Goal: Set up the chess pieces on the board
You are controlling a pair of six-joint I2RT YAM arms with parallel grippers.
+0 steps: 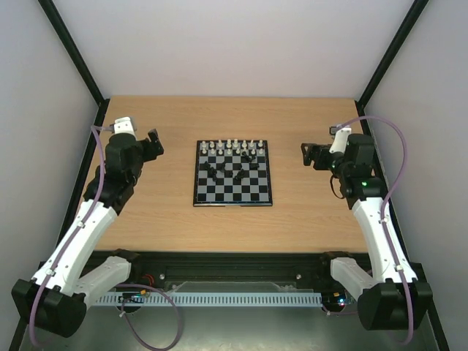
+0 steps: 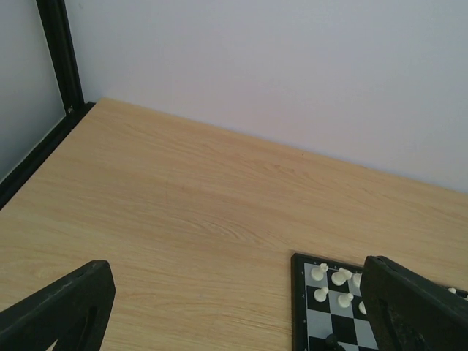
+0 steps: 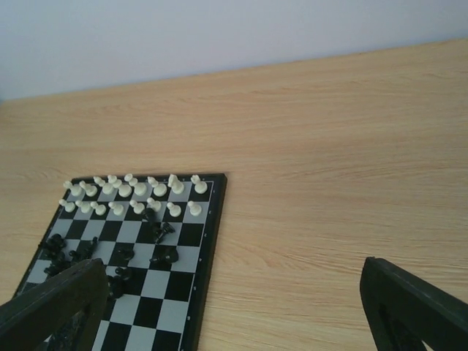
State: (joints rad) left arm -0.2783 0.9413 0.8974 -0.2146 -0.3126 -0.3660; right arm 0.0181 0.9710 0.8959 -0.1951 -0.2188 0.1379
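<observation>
The board (image 1: pixel 232 194) lies flat in the middle of the bench (image 1: pixel 164 216). The white chess pieces (image 1: pixel 234 147) stand in two rows along its far edge. The black chess pieces (image 1: pixel 225 172) sit in a messy bunch on the middle squares, and some look tipped over. The left pincer (image 1: pixel 156 143) hangs above the bench, well off to the left of the board. It is wide open and holds nothing. The right pincer (image 1: pixel 306 155) hangs well off to the right, also wide open and holding nothing. Both point in toward the board, and neither touches it.
</observation>
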